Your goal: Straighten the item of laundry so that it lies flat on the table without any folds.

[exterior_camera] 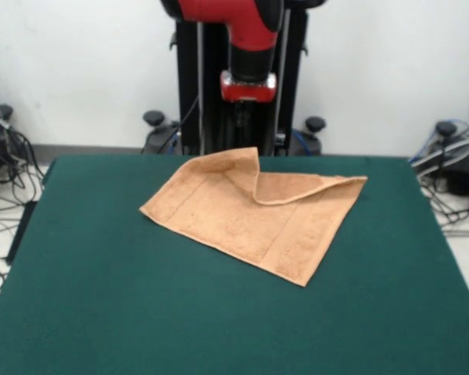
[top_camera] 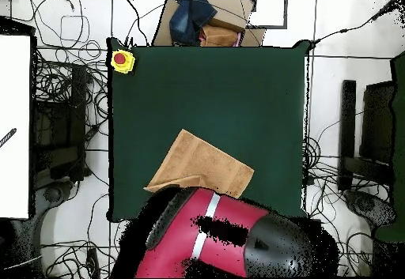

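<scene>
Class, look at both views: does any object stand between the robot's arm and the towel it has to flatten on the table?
Nothing visible does. The towel lies alone on the green table, one corner folded over. The only other item, a yellow box with a red button, sits at a distant table corner.

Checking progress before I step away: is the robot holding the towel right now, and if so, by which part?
No. The towel lies on the table with a fold raised near the arm, but the gripper is visibly clear of it in the front view.
</scene>
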You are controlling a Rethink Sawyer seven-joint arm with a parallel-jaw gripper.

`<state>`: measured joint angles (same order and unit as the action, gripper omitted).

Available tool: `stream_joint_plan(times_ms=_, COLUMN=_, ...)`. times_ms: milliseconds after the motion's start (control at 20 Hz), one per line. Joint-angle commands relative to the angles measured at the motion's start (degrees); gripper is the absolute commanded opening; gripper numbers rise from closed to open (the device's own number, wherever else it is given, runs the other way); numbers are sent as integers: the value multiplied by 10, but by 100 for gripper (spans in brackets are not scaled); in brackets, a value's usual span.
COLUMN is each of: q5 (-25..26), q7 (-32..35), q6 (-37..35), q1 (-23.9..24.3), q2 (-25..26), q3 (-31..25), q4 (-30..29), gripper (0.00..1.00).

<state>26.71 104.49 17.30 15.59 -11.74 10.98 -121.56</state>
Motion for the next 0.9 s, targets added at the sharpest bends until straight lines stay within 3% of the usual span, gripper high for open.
stream_joint_plan(times_ms=50, q5=12, q7=13, q6=-180, q1=7, q2=-207, q3=-55, q4=-48, gripper=0)
stream_joint_plan(times_ms=250, q5=1, q7=15, q6=-231, q1=37, q2=-282, q3=-107, q4=-61, gripper=0)
stream_joint_plan(times_ms=350, q5=4, q7=36, q6=-202, q1=50, q2=-301, q3=-125, q4=-66, gripper=0)
stream_joint_plan(times_ms=500, q5=-1, q7=92, q6=-95, q1=47, q2=-275, q3=-116, q4=-60, gripper=0)
stream_joint_plan(times_ms=700, q5=-64, q7=135, q6=89, q1=-34, q2=-181, q3=-31, q4=-14, gripper=0)
stream_joint_plan(times_ms=900, q5=-104, q7=122, q6=136, q1=-56, q2=-155, q3=-15, q4=3, gripper=0)
